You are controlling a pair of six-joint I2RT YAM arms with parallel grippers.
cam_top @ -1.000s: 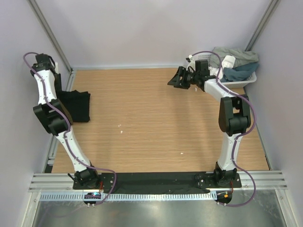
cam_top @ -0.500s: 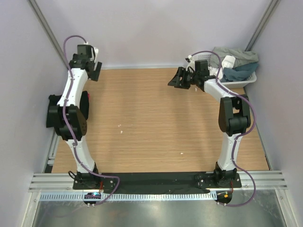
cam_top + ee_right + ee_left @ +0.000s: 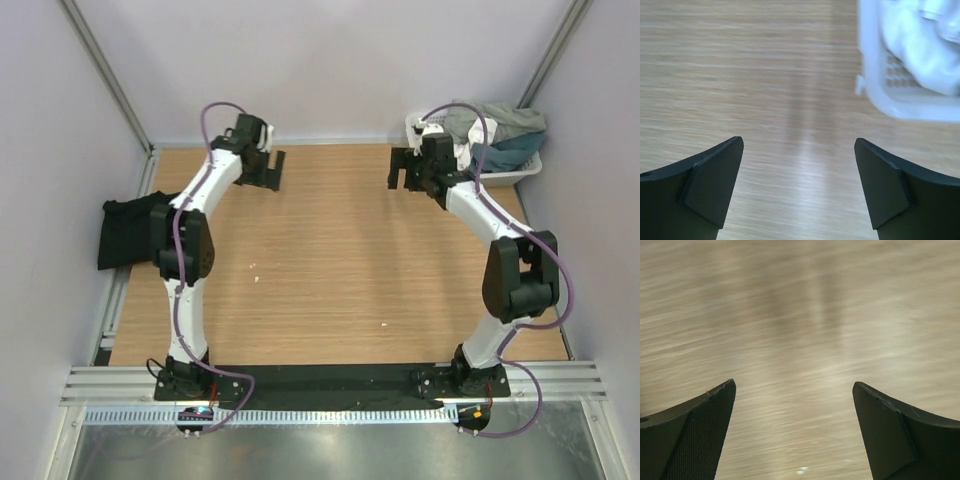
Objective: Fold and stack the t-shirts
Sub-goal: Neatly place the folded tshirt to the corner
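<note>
Holding left gripper (image 3: pixel 793 382) spread wide over bare table (image 3: pixel 330 260) near far edge, gripping nothing; wood below blurring in wrist view. Holding right gripper (image 3: pixel 799 139) spread wide too, gripping nothing, hovering over wood just beside white basket (image 3: pixel 520 176) in far right corner. Seeing heap of grey, teal and white cloth (image 3: pixel 500 125) filling basket. Seeing black t-shirt (image 3: pixel 125 230) lying at left table edge, partly hiding behind left arm, well apart from both claws.
</note>
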